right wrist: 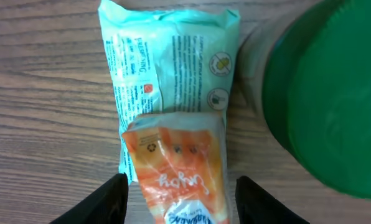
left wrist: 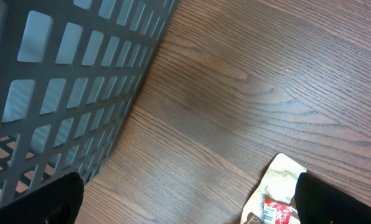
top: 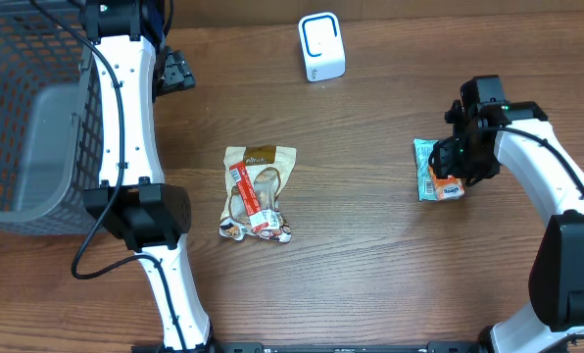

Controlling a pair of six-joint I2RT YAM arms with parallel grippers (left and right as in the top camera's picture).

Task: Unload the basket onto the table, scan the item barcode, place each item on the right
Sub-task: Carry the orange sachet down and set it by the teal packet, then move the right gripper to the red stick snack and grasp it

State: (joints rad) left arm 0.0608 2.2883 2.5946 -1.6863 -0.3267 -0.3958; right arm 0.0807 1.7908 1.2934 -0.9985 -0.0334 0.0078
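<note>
Right jaws parted, one on each side of orange foil snack packet [right wrist: 173,124] on top of teal one, not clamped. Packets lie flat on wooden bench [top: 370,275], right-centre of overhead frame. Left jaws wide open, empty, upper left by grey mesh plastic basket [top: 37,59]. Step looks like grasp stage, packet not lifted. No barcode made out on up face. Next: close on packet, lift, turn code toward white-and-blue box scanner [top: 321,47], top centre.

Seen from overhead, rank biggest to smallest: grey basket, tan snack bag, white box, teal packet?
1. grey basket
2. tan snack bag
3. white box and teal packet: look alike; the right gripper partly covers the packet.
</note>
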